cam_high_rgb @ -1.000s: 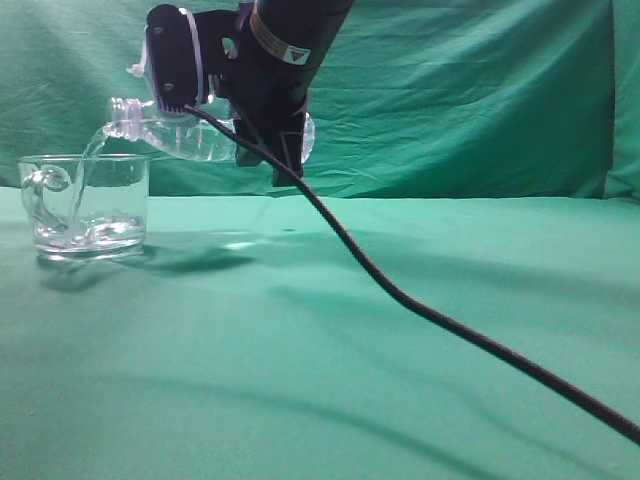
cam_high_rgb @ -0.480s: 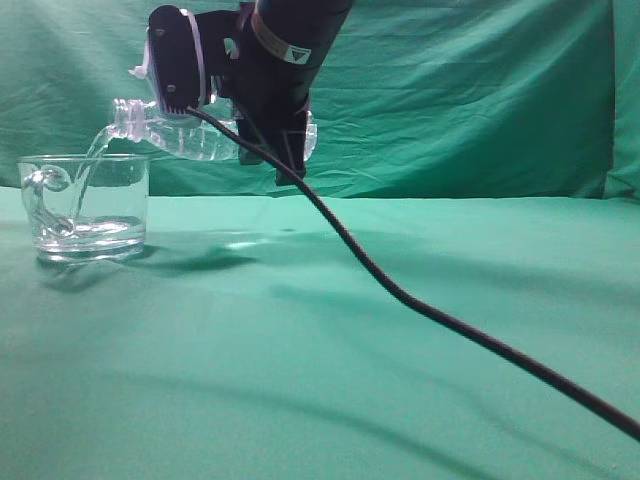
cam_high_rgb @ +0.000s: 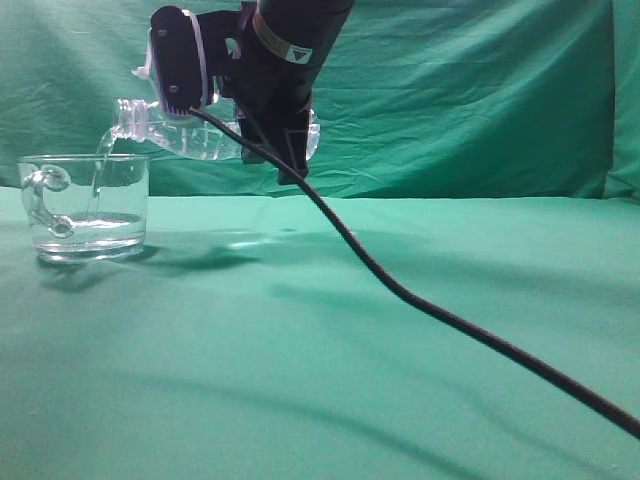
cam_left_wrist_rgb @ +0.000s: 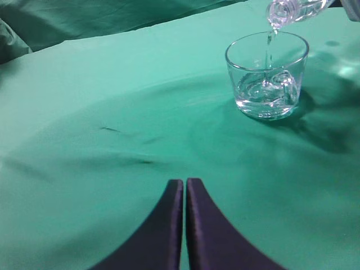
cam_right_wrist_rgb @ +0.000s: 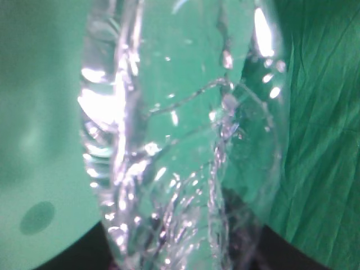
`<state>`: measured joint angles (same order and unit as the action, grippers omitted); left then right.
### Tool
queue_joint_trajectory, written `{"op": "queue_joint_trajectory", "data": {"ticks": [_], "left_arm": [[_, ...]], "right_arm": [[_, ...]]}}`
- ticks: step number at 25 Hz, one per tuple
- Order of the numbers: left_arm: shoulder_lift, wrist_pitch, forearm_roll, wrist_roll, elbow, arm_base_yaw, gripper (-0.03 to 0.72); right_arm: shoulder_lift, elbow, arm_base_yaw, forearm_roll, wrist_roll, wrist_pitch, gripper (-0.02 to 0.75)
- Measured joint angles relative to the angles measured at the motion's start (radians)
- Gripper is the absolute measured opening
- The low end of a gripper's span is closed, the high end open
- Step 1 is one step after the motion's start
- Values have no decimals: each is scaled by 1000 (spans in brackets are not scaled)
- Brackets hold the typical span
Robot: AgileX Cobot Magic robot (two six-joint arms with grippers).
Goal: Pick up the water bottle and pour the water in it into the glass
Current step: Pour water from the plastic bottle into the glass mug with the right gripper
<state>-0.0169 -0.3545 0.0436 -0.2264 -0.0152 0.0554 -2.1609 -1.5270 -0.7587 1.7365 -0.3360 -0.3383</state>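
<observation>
The water bottle (cam_high_rgb: 190, 135) lies nearly level in the air, clamped around its body by the right gripper (cam_high_rgb: 265, 125), mouth tipped just over the rim of the glass (cam_high_rgb: 85, 205). A thin stream of water (cam_high_rgb: 100, 175) falls from the mouth into the glass, which stands on the green tabletop (cam_high_rgb: 330, 380) near its far left edge and holds a shallow pool. A black cable (cam_high_rgb: 450, 320) trails toward the right edge. The left gripper (cam_left_wrist_rgb: 184, 225) hovers with fingers pressed together, holding nothing

Bottle mouth (cam_left_wrist_rgb: 279, 12) above glass (cam_left_wrist_rgb: 266, 76) — thin stream, left tool (cam_left_wrist_rgb: 184, 194) closed
</observation>
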Motion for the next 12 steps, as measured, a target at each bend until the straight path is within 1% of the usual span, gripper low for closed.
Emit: {"op": "queue_joint_trajectory", "data": {"ticks": [3,4,12], "left_arm": [[0,0,0,0,0,0,0],[0,0,0,0,0,0,0],[0,0,0,0,0,0,0]], "right_arm": [[0,0,0,0,0,0,313],[0,0,0,0,0,0,273],[0,0,0,0,0,0,278]]}}
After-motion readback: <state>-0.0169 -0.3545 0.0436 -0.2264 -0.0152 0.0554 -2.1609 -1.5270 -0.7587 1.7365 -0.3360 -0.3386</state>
